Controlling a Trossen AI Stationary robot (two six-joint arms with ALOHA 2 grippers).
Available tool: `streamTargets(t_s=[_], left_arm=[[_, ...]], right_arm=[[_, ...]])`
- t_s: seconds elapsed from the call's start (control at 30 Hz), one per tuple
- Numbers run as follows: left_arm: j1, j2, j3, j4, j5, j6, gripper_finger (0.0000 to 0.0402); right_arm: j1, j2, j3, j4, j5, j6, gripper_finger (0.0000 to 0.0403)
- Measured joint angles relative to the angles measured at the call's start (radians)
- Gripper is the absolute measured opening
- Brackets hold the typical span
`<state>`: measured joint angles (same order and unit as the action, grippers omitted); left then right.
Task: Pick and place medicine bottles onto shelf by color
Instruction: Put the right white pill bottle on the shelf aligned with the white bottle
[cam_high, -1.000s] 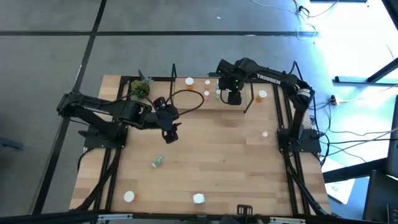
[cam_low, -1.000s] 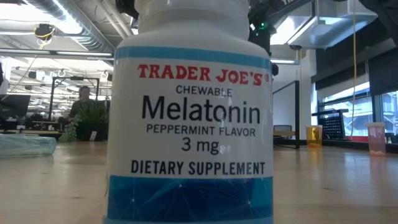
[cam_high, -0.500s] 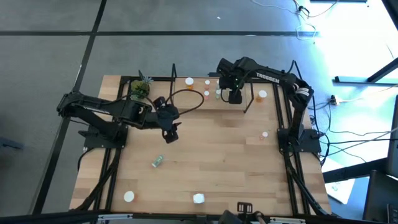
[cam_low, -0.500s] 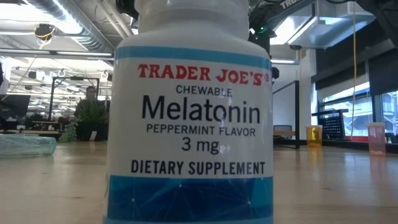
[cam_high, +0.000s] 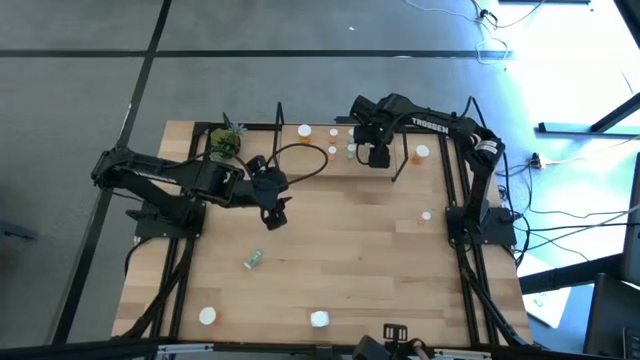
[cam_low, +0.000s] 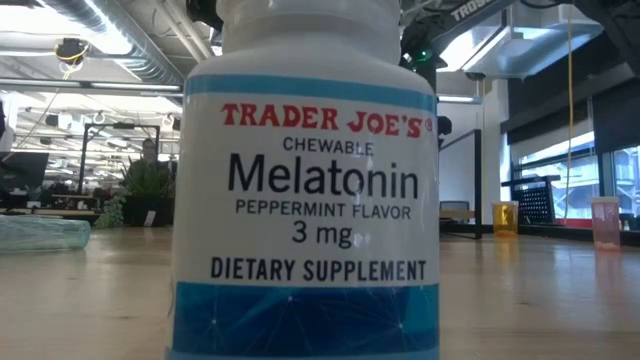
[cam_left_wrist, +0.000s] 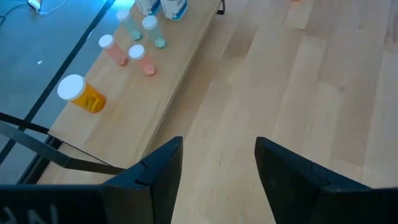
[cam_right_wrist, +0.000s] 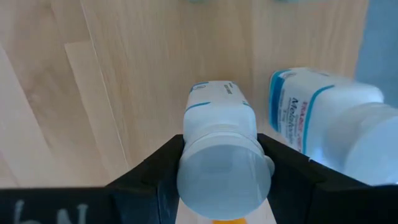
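Observation:
My right gripper (cam_high: 376, 152) points down over the shelf (cam_high: 320, 140) at the table's far edge, shut on a white medicine bottle with blue bands (cam_right_wrist: 219, 118). A second white bottle (cam_right_wrist: 323, 118) stands right beside it. On the shelf, orange, pink and pale green bottles (cam_left_wrist: 142, 59) stand farther left; one orange bottle (cam_left_wrist: 84, 94) stands on the table, right of the shelf. My left gripper (cam_high: 277, 213) hangs open over bare table left of centre, nothing between its fingers (cam_left_wrist: 161, 174). My right gripper pinches the white bottle at its cap and neck (cam_right_wrist: 189, 168) between the two fingers, one on each side. The fingers come from above, pointing down. The bottle hangs upright below them; whether its base touches the shelf board, I cannot tell.
Loose bottles on the table: a pale green one on its side (cam_high: 253, 260), a pink one and an orange one at the right, two white ones (cam_high: 207, 316) (cam_high: 319, 319) near the front edge, the second filling the low view (cam_low: 305, 200). A potted plant (cam_high: 227, 143) stands far left.

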<state>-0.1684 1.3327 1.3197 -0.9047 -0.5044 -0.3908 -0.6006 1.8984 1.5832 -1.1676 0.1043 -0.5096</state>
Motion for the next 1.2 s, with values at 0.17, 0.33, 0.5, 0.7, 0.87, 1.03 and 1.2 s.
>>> streamTargets(t_s=[0.17,0.33,0.5,0.7,0.87,1.03,1.2], left_arm=[[0.0,0.0,0.0,0.0,0.0,0.0,0.0195],[0.0,0.0,0.0,0.0,0.0,0.0,0.0195],[0.0,0.0,0.0,0.0,0.0,0.0,0.0195],[0.0,0.0,0.0,0.0,0.0,0.0,0.0195],[0.0,0.0,0.0,0.0,0.0,0.0,0.0195],[0.0,0.0,0.0,0.0,0.0,0.0,0.0195],[0.0,0.0,0.0,0.0,0.001,-0.001,0.0195]], right_arm=[[0.0,0.0,0.0,0.018,0.0,0.0,0.0188],[0.0,0.0,0.0,0.035,0.0,0.0,0.0208],[0.0,0.0,0.0,0.035,0.0,0.0,0.0229],[0.0,0.0,0.0,0.041,0.025,-0.002,0.0244],[0.0,0.0,0.0,0.054,0.043,0.003,0.0245],[0.001,0.0,0.0,0.053,0.044,0.003,0.0245],[0.001,0.0,0.0,0.049,0.062,0.007,0.0245]])
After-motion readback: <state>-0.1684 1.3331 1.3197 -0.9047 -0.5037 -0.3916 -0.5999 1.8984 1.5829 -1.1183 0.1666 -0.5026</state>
